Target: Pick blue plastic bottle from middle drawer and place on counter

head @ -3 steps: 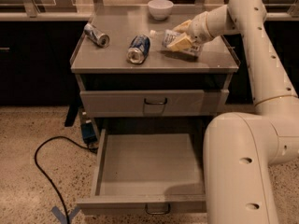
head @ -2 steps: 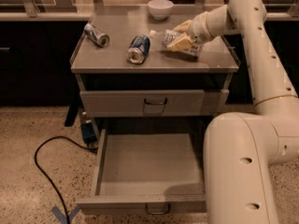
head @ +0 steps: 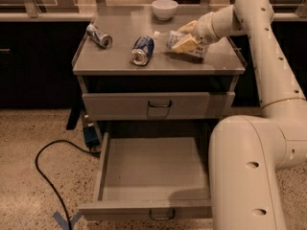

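The blue plastic bottle [head: 195,48] lies on its side on the counter [head: 110,61], white cap [head: 157,34] pointing left. My gripper [head: 185,36] is over the counter's right part, its yellowish fingers [head: 185,44] opening around the bottle's body, which rests on the counter top. The middle drawer [head: 153,169] stands pulled out below, its grey floor bare, its loop handle [head: 160,215] at the front.
A dark blue drink can [head: 142,50] lies just left of the bottle, a silver can [head: 99,35] at the counter's far left, and a white bowl [head: 164,8] at the back. The upper drawer [head: 153,105] is closed. A black cable [head: 45,174] runs over the floor at left.
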`<state>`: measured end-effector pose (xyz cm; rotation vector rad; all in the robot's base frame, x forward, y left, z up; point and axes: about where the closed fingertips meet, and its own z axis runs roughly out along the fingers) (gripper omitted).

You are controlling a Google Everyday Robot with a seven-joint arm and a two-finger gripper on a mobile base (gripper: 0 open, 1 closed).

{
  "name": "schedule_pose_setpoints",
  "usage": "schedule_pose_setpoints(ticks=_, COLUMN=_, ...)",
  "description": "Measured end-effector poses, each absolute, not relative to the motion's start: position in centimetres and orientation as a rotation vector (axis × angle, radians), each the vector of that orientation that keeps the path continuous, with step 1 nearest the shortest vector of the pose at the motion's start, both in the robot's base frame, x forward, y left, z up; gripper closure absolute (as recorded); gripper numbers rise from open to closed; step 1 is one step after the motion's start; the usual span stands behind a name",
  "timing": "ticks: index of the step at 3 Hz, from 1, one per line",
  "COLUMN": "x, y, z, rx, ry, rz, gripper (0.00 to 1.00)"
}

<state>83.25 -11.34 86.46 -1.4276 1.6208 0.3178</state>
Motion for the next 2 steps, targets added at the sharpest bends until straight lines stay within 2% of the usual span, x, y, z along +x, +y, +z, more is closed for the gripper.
schedule_pose_setpoints(ticks=1, x=83.25, y=-11.34, z=86.46, rx=-1.428, ry=1.621, rz=0.318, gripper=0.13)
schedule_pose_setpoints(ticks=2, x=83.25, y=-11.33, z=86.45, rx=-1.428, ry=1.621, rz=0.318, gripper=0.00)
